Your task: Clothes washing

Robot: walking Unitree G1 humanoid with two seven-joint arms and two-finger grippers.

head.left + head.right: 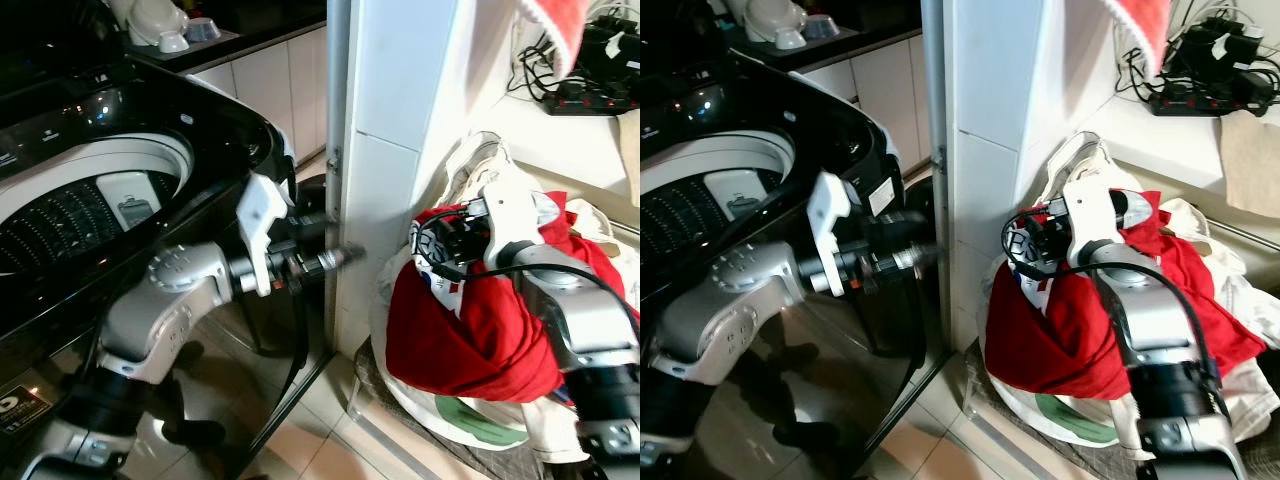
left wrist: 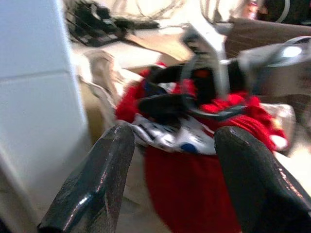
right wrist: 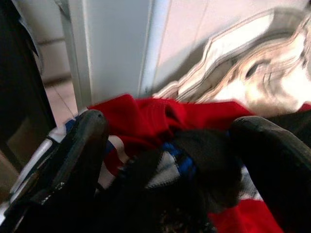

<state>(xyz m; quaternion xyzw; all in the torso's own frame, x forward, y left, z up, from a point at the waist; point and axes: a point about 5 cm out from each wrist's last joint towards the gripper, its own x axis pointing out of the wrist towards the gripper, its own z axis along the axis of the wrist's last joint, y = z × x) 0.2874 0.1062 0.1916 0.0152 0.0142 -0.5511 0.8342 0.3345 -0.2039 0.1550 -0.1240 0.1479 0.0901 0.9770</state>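
Right gripper (image 3: 165,174) straddles the red garment (image 1: 480,330) atop the laundry pile beside the washing machine (image 1: 110,190), fingers spread, not clenched. Left gripper (image 2: 170,179) hovers, released. I'd pinch deep, then lift clear.

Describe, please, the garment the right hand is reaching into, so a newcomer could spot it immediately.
Start at the white tiled pillar beside the black top-loading washing machine. At its foot sits a cream fabric laundry bag. The bright red cloth garment heaped in it, under the right hand, is the one; its neighbours are pale.
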